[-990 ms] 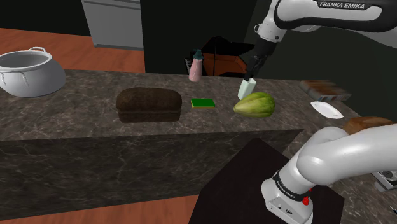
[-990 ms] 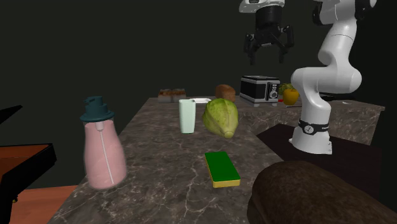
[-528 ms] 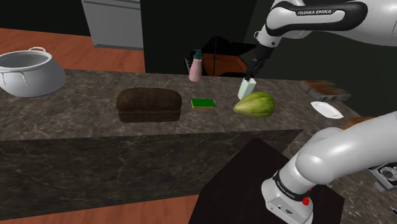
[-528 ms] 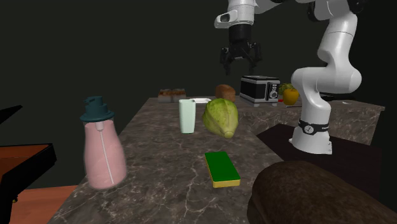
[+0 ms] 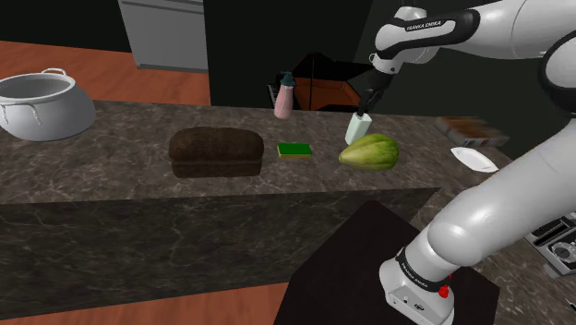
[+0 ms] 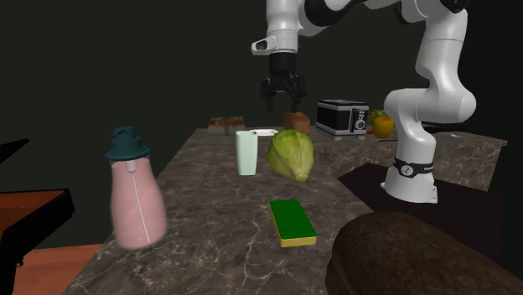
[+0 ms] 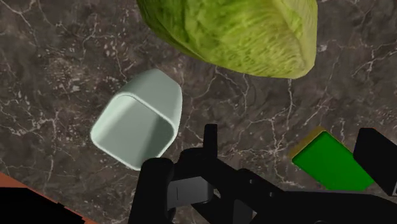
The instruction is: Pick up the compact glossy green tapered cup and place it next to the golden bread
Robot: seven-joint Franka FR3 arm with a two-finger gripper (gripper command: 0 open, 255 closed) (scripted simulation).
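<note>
The pale green tapered cup [image 5: 358,128] [image 6: 245,153] stands upright on the dark marble counter [image 5: 111,162], just beside a green cabbage [image 5: 369,152] [image 6: 291,155]. My gripper [image 5: 371,99] [image 6: 276,100] hangs open in the air above the cup, holding nothing. In the wrist view the cup's open mouth [image 7: 138,119] lies below and off to one side of the gripper [image 7: 292,145]. A golden-brown bread [image 6: 295,121] [image 5: 529,178] lies at the counter's far end, near the toaster [image 6: 341,117]. A dark brown loaf [image 5: 216,152] [image 6: 411,256] sits at the other end.
A green and yellow sponge [image 5: 295,150] [image 6: 292,222] [image 7: 331,162] lies between the dark loaf and the cabbage [image 7: 235,32]. A pink spray bottle [image 5: 284,97] [image 6: 134,194] stands at the counter's back edge. A grey pot [image 5: 42,103] and a white plate [image 5: 474,158] sit at opposite ends.
The gripper has travelled to the second exterior view's left and come a little lower, ending over the cup. Nothing on the counter has moved.
</note>
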